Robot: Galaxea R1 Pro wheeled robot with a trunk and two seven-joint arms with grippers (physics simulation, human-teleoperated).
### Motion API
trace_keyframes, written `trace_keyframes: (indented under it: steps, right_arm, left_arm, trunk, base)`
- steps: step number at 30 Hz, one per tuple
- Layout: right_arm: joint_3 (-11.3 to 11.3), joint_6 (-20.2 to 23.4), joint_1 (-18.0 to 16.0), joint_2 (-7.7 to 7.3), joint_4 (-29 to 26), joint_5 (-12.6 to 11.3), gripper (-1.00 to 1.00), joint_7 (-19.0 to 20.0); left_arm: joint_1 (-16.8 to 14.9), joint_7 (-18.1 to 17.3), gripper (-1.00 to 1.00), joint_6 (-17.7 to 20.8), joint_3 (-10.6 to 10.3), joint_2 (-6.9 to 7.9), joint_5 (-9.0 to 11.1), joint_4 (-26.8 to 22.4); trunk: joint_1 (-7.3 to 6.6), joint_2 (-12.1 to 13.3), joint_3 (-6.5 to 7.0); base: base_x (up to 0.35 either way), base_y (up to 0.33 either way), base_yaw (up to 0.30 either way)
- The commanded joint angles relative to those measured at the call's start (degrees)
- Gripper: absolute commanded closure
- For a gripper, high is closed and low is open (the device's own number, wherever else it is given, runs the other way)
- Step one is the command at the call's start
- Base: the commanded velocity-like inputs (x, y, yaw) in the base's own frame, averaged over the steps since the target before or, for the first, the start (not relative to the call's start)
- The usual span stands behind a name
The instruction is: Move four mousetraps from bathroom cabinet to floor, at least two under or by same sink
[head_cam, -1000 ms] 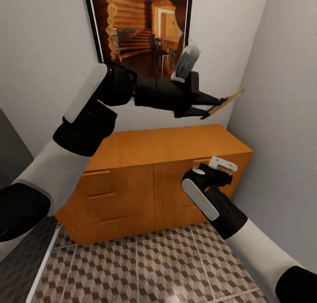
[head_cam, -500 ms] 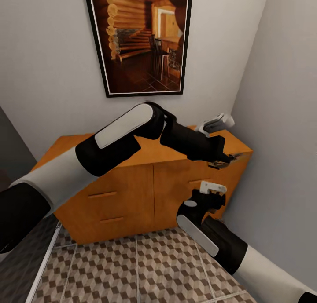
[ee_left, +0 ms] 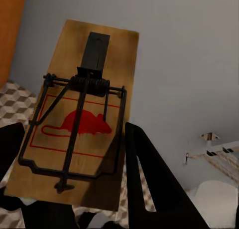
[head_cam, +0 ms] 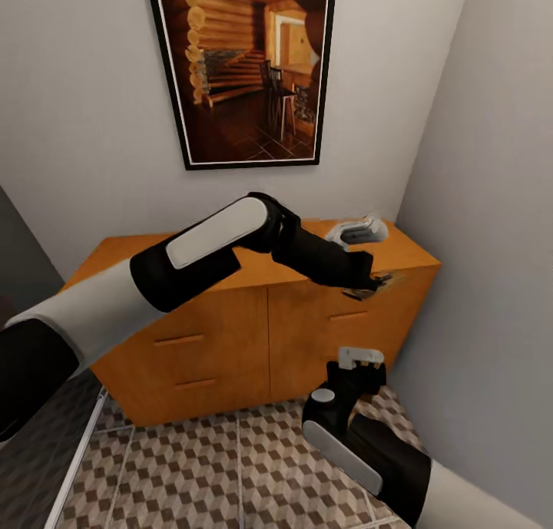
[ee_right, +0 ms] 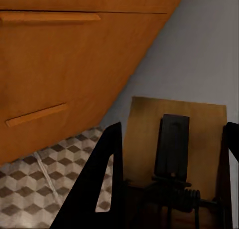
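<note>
Both jaws grip mousetraps: left mousetrap (ee_left: pixel 79 124), right mousetrap (ee_right: pixel 172 154) (cabinet (head_cam: pixel 253 337) drawers closed).

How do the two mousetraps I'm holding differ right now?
The left claw holds its mousetrap up at the cabinet's top edge; the right claw holds its mousetrap lower, near the bathroom floor. The left trap's red mouse print shows; the right trap's face is partly hidden. Both are tan boards with dark springs.

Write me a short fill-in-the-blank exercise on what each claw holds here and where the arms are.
1. The left claw grips a tan wooden mousetrap printed with a ____ mouse.
2. The right claw holds a second ____.
3. The orange-brown wooden cabinet stands below a framed ____ on the wall.
4. The patterned tiled floor lies beneath the ____ arm.

Missing: red; mousetrap; picture; right
</note>
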Motion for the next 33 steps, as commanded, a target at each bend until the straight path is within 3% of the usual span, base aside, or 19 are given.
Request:
trace_keyframes:
  steps: [1,11,19,25,33]
  right_arm:
    - [0.40,0.40,0.28,-0.61,-0.19,-0.35,1.00,-0.36]
    - [0.75,-1.89,2.43,-5.51,-0.50,-0.31,1.00,-0.27]
    - [0.74,-1.98,2.51,-8.02,-0.49,-0.33,1.00,-0.31]
    - [0.74,-1.93,2.51,-8.58,-0.49,-0.31,1.00,-0.45]
    - [0.83,-1.49,2.51,-8.59,-0.51,-0.29,1.00,-0.94]
  left_arm:
    - [-0.07,0.48,1.00,-0.48,-1.00,0.08,0.48,-0.01]
    - [-0.07,0.40,1.00,-6.20,-8.82,0.83,0.43,-0.90]
    - [-0.07,0.39,1.00,-7.56,-11.39,0.90,0.41,-2.40]
    - [-0.07,0.45,1.00,-8.26,-14.37,0.96,0.39,-2.28]
    - [-0.07,0.40,1.00,-13.10,-20.55,1.09,0.43,-2.12]
  trunk:
    - [0.00,-0.03,-0.05]
    - [0.00,-0.03,-0.05]
    - [0.00,-0.03,-0.05]
    - [0.00,-0.03,-0.05]
    - [0.00,-0.03,-0.05]
  base:
    - [0.000,0.000,0.000]
    - [0.000,0.000,0.000]
    - [0.000,0.000,0.000]
    - [0.000,0.000,0.000]
    - [0.000,0.000,0.000]
